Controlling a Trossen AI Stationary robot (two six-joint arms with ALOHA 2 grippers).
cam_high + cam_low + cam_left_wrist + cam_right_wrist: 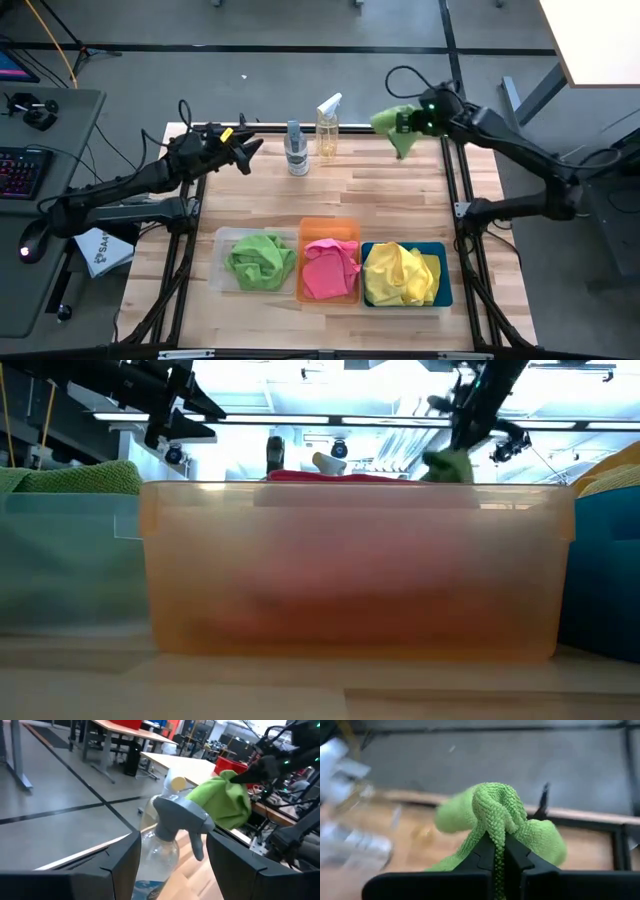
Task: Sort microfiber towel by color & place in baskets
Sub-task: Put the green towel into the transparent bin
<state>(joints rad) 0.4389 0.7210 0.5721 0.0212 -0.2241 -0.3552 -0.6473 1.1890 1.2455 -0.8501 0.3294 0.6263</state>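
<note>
My right gripper (404, 122) is shut on a green microfiber towel (392, 128) above the table's far right part; the towel (225, 802) also shows in the left wrist view. My left gripper (248, 150) is open near the far left edge, its fingers (125, 865) level toward a grey-headed spray bottle (170, 827) without touching it. Near the table's front edge stand three baskets: the clear one (219, 262) holds green towels (260, 257), the orange one (328, 228) pink towels (328, 268), the dark blue one (443, 280) yellow towels (398, 272). My right gripper pinches a bunched fold (499, 827) of the green towel between its two fingers, several layers gathered. The towel is lifted clear of the table and bulges out past the fingertips, with the rest hanging loose around and below them (400, 145).
Two spray bottles stand at the far middle of the table: a grey-headed one (296, 150) and a yellowish one with a white head (327, 128). Bare wood lies between the bottles and the baskets. In the low view the orange basket (350, 570) fills the foreground.
</note>
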